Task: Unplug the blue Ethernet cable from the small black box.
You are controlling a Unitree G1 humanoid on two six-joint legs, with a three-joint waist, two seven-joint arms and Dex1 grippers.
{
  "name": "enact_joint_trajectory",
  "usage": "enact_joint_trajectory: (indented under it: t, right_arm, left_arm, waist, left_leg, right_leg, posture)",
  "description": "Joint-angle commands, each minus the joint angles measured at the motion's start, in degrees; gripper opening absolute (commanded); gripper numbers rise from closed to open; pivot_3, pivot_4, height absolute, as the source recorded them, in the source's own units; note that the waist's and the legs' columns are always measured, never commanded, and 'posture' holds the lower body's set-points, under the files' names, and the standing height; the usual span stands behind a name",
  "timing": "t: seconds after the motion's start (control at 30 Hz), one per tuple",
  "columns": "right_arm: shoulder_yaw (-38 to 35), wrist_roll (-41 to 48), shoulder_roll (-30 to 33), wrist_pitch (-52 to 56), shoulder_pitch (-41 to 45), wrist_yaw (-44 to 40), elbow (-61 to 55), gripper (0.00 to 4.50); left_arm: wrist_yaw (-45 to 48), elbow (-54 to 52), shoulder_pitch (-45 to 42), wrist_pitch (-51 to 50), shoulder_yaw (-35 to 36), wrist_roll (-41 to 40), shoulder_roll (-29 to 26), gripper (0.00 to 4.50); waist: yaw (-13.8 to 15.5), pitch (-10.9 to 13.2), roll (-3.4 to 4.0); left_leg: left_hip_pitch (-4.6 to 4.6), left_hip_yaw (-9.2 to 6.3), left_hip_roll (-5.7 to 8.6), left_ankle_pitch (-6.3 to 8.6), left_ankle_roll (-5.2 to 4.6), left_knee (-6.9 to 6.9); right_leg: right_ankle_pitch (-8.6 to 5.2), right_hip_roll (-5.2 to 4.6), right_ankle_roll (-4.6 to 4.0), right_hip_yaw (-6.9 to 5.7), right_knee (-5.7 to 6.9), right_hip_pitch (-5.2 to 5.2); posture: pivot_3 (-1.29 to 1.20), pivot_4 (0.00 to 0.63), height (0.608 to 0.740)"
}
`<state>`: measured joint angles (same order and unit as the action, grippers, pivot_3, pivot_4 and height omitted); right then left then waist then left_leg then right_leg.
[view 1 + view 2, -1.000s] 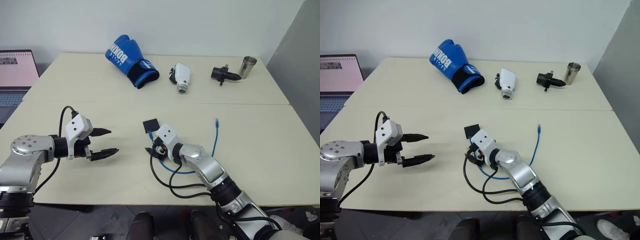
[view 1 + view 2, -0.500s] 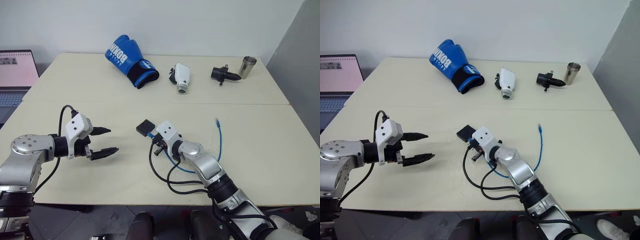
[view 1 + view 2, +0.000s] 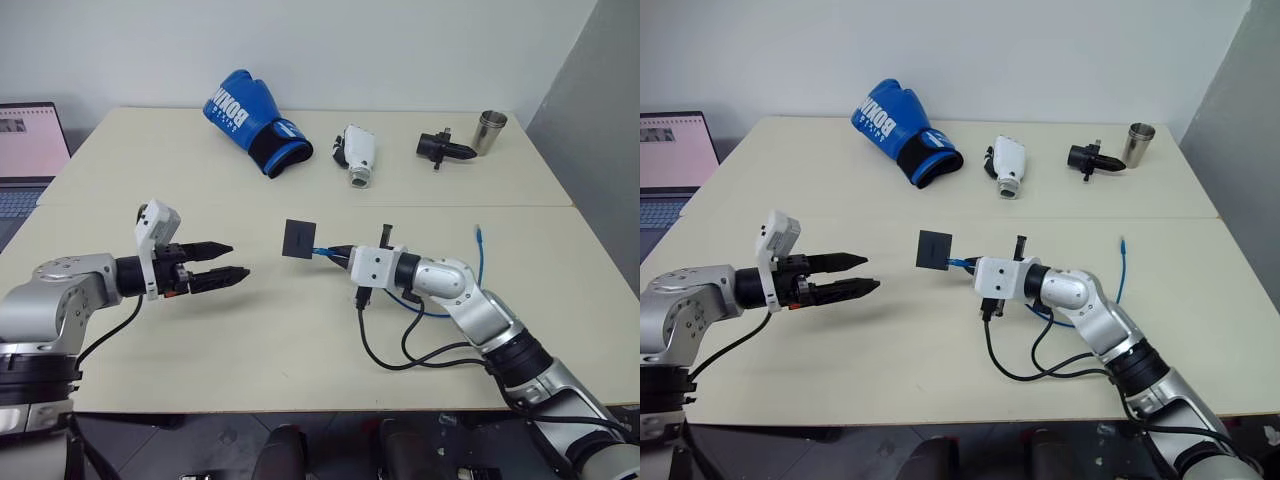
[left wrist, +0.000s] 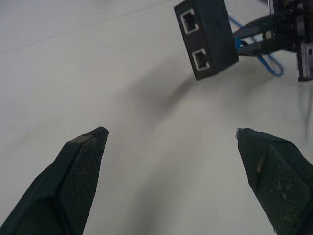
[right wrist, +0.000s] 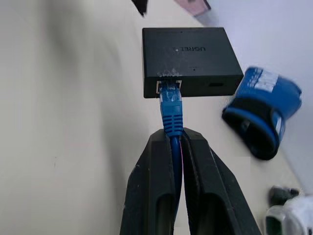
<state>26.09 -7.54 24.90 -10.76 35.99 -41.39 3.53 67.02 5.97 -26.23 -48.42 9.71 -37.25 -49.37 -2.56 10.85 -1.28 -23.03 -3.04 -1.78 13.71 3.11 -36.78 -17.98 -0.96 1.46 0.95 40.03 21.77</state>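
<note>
1 change stands out: the small black box (image 3: 299, 238), flat on the bench (image 3: 250, 340) a second ago, is now carried clear of it, hanging off the plug of the blue Ethernet cable (image 5: 171, 110). The cable is pinched just behind that plug by the right gripper (image 5: 172, 142), which has been raised and rolled level. The plug is still seated in its port, so nothing has been unplugged yet. The left gripper (image 3: 236, 262) has been brought nearer and is held wide, aimed at the box but well apart from it. By judgement, the box is being presented to be braced for the pull.
</note>
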Motion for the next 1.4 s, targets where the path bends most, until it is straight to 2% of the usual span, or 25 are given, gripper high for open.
enact_joint_trajectory:
  t: [0.03,0.23,0.53,0.8,0.9,1.3,1.4]
  right_arm:
    - [-2.29,4.65,0.77,-4.27,1.85,-5.41,-1.92,0.03]
    - [-3.55,4.81,1.5,-7.77,3.51,-7.88,-0.31,0.03]
    - [-4.31,4.72,0.96,-8.07,3.92,-8.86,-1.71,0.03]
    - [-4.09,3.72,1.31,-9.21,3.82,-9.1,-2.11,0.03]
    - [-3.97,2.93,1.58,-10.29,4.04,-9.05,-2.01,0.0]
    - [-3.96,-0.14,1.35,-14.99,4.48,-7.63,-0.75,0.0]
    - [-4.17,-0.51,1.04,-15.43,4.54,-7.1,-0.55,0.0]
  left_arm:
    - [-0.04,-3.19,-3.31,-10.27,0.3,-6.61,0.37,4.5]
    - [-1.26,-4.01,-4.78,-16.49,0.86,-10.91,1.8,4.5]
    - [-3.66,-2.23,-6.42,-15.85,0.62,-11.39,6.4,4.5]
    - [-3.75,-0.73,-7.14,-16.64,0.94,-12.03,7.59,4.5]
    - [-3.71,-0.93,-6.84,-17.14,0.8,-12.44,7.77,4.01]
    - [-3.14,-1.14,-6.79,-17.92,-0.37,-12.83,7.49,1.42]
    - [-3.07,-1.22,-6.77,-17.88,-0.57,-12.78,7.53,0.94]
  waist:
    - [-0.02,0.01,-0.03]
    - [-0.1,0.02,-0.02]
    - [0.4,0.01,-0.02]
    - [0.58,0.02,-0.02]
    - [0.59,0.02,-0.02]
    - [0.6,0.02,-0.02]
    - [0.61,0.02,-0.02]
  left_leg:
    - [-0.01,0.0,0.0,0.0,0.0,-0.04]
    - [0.01,0.01,0.02,-0.01,0.01,-0.08]
    - [0.02,0.01,0.04,-0.01,0.02,-0.1]
    - [0.02,0.02,0.05,-0.01,0.02,-0.12]
    - [0.02,0.02,0.06,-0.01,0.02,-0.12]
    - [0.02,0.02,0.06,-0.01,0.02,-0.12]
    - [0.02,0.02,0.06,-0.01,0.02,-0.13]
  right_leg:
    - [0.0,0.0,0.0,0.0,0.0,-0.02]
    - [0.0,-0.07,0.0,0.04,0.0,-0.04]
    - [0.01,-0.08,-0.01,0.05,0.02,-0.05]
    - [0.01,-0.09,-0.01,0.06,0.02,-0.05]
    - [0.01,-0.1,-0.01,0.06,0.02,-0.05]
    - [0.01,-0.1,-0.01,0.06,0.02,-0.05]
    - [0.01,-0.1,-0.01,0.06,0.02,-0.05]
  posture:
    - [0.0,0.15,0.74]
    - [0.0,0.15,0.74]
    - [0.0,0.15,0.74]
    - [0.0,0.15,0.74]
    - [0.0,0.15,0.74]
    - [0.0,0.15,0.74]
    - [0.0,0.15,0.74]
